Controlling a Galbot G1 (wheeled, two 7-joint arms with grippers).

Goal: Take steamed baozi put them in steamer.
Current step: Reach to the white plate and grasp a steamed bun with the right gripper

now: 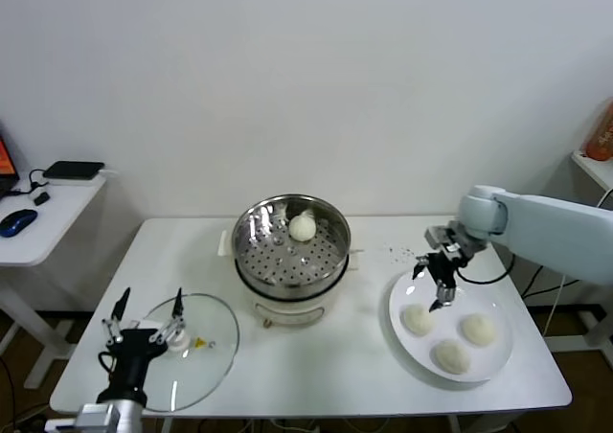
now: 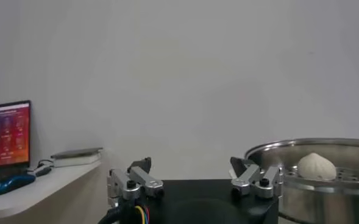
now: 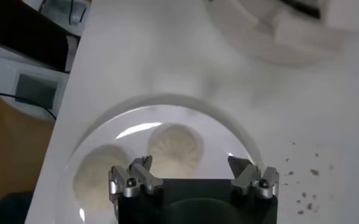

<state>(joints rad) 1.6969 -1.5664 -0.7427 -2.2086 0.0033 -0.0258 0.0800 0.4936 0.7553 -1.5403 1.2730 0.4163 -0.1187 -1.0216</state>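
Nearest the robot, the left gripper [image 1: 146, 320] hangs parked over the round clear glass lid [image 1: 206, 347] on the flat white table [image 1: 326, 376], fingers spread apart and holding nothing. Over to the right sits the flat round white plate [image 1: 493, 366] with three small cream-white domed dough buns on it [image 1: 451, 355]. The right gripper [image 1: 430, 284] hovers over the plate's far-left edge, fingers wide apart and empty, pointing down. What matters: the nearest bun [image 1: 417, 319] lies just below and slightly nearer the robot than the fingertips, so I'd guess a short drop gets them around it. It's round, so no long axis to worry about. The right arm is clearly the closer one.

Further back, the shiny round stainless-steel steamer pot on a white base [image 1: 292, 261] already has one bun [image 1: 303, 227] on its perforated tray, toward the far side.

In the right wrist view the gripper body covers part of the plate, and only two buns show.
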